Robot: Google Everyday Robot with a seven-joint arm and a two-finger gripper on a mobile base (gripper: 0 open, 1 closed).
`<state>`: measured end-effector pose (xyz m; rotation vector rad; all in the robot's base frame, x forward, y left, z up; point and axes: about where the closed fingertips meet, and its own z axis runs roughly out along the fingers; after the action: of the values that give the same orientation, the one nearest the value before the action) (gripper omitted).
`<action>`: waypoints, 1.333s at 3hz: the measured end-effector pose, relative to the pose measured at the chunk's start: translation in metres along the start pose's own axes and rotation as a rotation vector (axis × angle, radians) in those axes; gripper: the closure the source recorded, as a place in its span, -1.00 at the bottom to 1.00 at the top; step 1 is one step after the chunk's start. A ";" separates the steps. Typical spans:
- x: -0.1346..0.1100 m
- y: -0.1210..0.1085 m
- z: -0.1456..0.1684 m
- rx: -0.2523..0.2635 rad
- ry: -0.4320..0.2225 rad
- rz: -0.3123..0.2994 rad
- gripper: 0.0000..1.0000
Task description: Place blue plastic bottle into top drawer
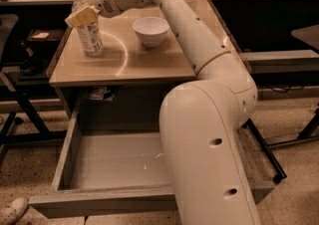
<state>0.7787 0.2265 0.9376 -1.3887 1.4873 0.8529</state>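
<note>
The arm (202, 50) rises from its bulky base section at the front right. It bends at an elbow over the table's (149, 67) right edge, then stretches low across the back of the table towards the left edge. There the gripper (82, 16) sits against the upper part of the bottle (92, 40), just under the white cap. Whether the jaws are clamped on it I cannot tell. The bottle stands upright on the table near that edge. A white bowl (151, 30) rests apart from it, nearer the middle of the table. Below the front edge the drawer (112, 162) is pulled out, its grey bottom flecked with white.
</note>
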 end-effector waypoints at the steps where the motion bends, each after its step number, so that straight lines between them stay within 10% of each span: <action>1: 0.000 0.000 0.000 0.000 0.000 0.000 0.29; 3: -0.021 0.020 -0.053 0.079 -0.016 -0.022 1.00; 4: -0.048 0.042 -0.108 0.186 -0.067 -0.023 1.00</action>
<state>0.7182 0.1497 1.0166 -1.2261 1.4579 0.7206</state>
